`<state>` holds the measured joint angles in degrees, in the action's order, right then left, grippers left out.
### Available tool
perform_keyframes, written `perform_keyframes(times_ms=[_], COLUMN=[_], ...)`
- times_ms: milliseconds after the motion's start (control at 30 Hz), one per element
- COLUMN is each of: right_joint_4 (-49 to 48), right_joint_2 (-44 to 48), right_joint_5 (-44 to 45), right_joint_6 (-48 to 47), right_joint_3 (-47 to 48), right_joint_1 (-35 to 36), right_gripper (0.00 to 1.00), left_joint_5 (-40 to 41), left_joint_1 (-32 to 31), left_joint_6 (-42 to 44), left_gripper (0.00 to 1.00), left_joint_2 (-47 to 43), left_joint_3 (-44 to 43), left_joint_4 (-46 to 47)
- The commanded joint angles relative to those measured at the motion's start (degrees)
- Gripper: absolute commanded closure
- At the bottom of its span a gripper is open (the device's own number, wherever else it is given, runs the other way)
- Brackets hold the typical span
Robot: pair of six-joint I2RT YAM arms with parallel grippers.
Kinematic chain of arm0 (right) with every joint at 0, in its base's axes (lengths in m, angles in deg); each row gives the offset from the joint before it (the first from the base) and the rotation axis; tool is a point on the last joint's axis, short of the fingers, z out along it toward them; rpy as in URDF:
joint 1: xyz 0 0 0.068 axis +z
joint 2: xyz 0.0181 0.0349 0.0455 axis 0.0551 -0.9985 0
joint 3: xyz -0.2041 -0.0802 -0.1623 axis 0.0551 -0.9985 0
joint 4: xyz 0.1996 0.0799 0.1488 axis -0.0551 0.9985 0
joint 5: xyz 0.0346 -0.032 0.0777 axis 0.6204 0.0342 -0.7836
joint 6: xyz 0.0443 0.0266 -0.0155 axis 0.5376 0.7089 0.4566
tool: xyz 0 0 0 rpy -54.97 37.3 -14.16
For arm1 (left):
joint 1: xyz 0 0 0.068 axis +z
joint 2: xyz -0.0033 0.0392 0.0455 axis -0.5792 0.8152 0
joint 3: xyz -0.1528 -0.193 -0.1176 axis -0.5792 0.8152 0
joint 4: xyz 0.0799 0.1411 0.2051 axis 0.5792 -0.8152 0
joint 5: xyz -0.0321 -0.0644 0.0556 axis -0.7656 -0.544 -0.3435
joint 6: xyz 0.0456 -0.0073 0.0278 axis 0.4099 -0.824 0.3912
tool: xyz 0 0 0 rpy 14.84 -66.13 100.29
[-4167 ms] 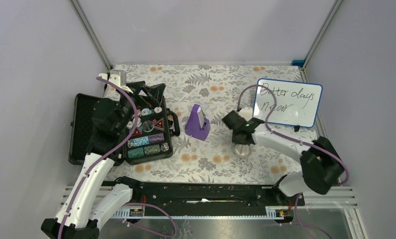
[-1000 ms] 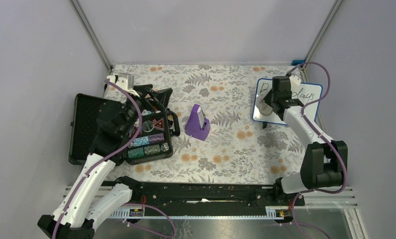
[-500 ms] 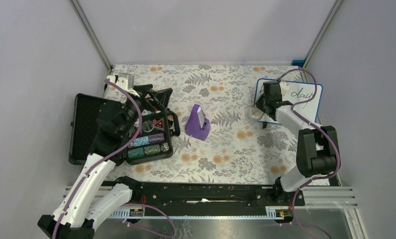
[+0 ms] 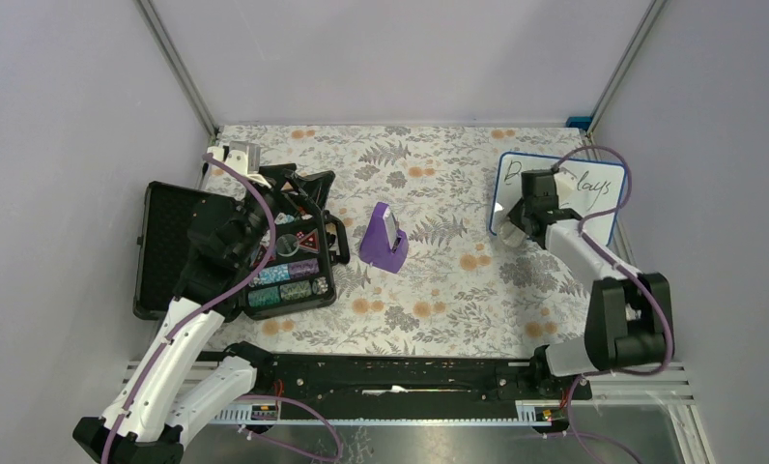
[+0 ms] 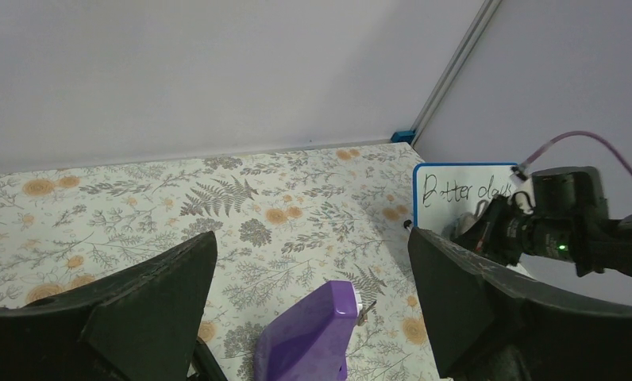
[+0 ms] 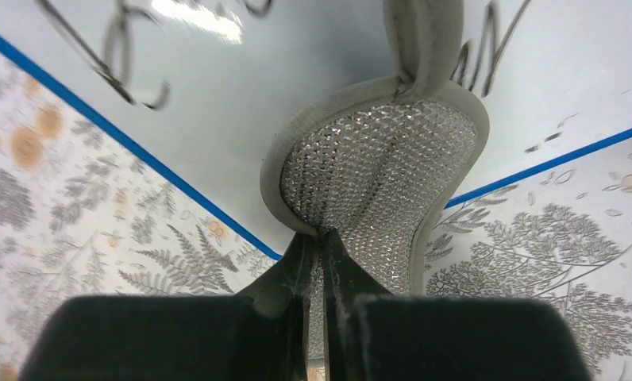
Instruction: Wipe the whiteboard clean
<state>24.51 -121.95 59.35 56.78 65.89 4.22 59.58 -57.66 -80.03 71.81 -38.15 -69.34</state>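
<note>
Upper right of the overhead view: the blue-framed whiteboard (image 4: 601, 208), with handwriting on it, stands on the floral tablecloth (image 4: 429, 290) near the right wall. The right gripper (image 6: 319, 238) has its fingers pinched together on a mesh-faced eraser pad (image 6: 376, 159), which bends against the board just above its lower blue edge. At left of the frame, the left gripper (image 5: 309, 294) hangs with fingers spread wide above an open black case (image 4: 168, 242).

You can read handwritten "Better days" along the top of the whiteboard (image 5: 448, 209); the strokes below stay illegible.
</note>
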Motion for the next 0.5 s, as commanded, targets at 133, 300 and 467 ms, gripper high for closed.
perform_keyframes(times_ms=[133,300,467], right_joint_4=[-3.57,-2.25,-4.79], right_joint_2=[9.43,4.15,-0.09], right_joint_5=[6.77,6.39,4.95], right_joint_6=[-2.91,-2.87,-2.24], right_joint_3=[3.96,10.53,11.65], right_joint_1=[-2.45,-3.14,-3.87], right_gripper=[1.0,1.0,1.0], left_joint_5=[0.18,0.57,0.73], left_joint_1=[-0.24,-0.32,-0.5], left_joint_6=[0.22,0.39,0.53], left_gripper=[0.01,0.01,0.01], left_joint_2=[-0.8,-1.25,-0.94], left_joint_3=[-0.13,-0.13,-0.13], left_joint_4=[3.0,2.9,2.85])
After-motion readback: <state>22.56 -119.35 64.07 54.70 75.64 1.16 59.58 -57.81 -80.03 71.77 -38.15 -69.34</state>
